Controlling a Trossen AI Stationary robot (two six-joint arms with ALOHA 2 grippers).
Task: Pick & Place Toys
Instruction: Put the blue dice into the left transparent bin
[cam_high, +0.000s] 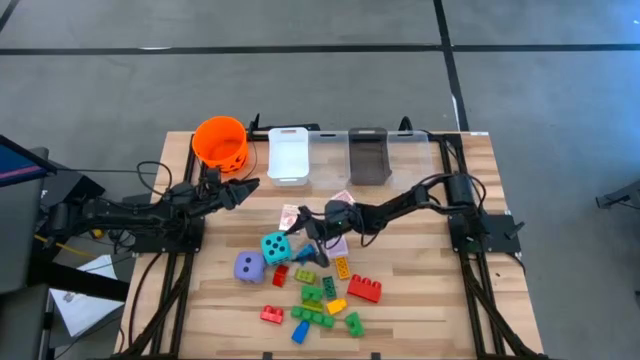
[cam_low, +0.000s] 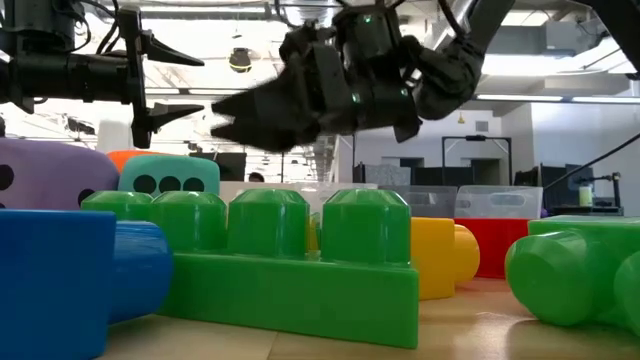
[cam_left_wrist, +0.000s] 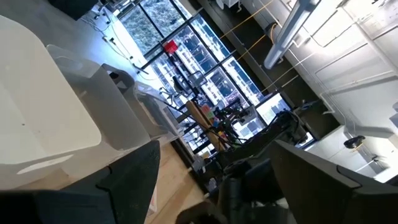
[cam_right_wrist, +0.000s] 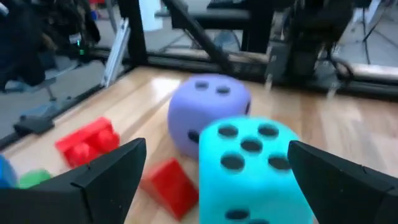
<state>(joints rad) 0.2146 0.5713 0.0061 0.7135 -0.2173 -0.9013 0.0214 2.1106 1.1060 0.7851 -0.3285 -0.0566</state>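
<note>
Right gripper, fingers spread, seemingly above the cut-off teal die.

teal die between open jaws, purple die beyond

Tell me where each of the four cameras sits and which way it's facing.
High view: overhead, looking down at a slant; shows both arms, left gripper, right gripper.
Low view: table height, looking level past a green plastic brick; both grippers overhead.
Left wrist view: faces a white rectangular bin; own fingers at the bottom.
Right wrist view: faces a teal dotted die between open fingers.
Shared: the die also appears in the high view.
</note>
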